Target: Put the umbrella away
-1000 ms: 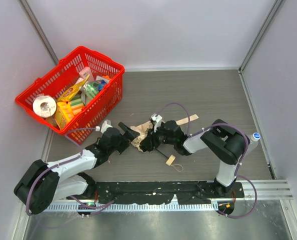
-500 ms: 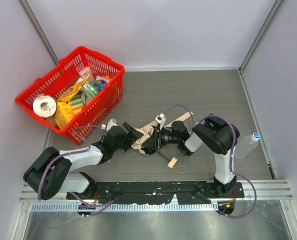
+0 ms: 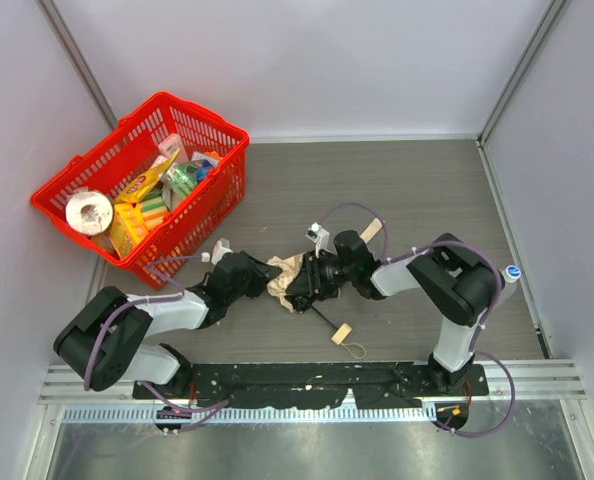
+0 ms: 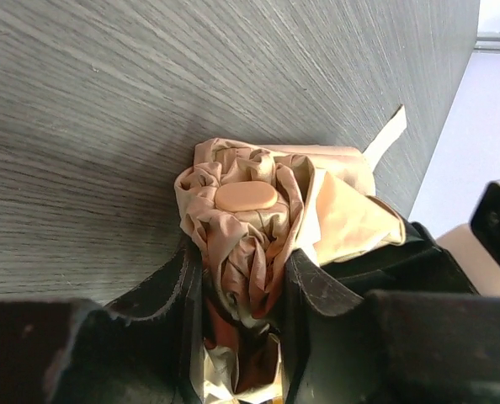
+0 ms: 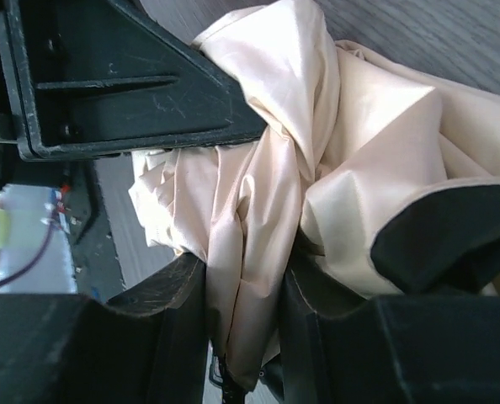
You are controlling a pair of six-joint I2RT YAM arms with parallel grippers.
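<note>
Dragged handle (image 3: 341,333) slightly nearer. Pinching soft, light umbrella (image 3: 285,283) with left gripper (image 4: 237,269) and right gripper (image 5: 242,278) (firmer hold: stiff shaft (image 3: 322,314)).

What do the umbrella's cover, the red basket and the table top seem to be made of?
The umbrella's cover looks like thin beige fabric with a soft sheen: it crumples into fine folds. The red basket looks like glossy moulded plastic, by its even lattice walls. The table top looks like matte grey wood-grain laminate, perhaps real wood.

Bright, even light, soft shadows; overhead view sharp, wrist views blurred along the bottom edge
</note>
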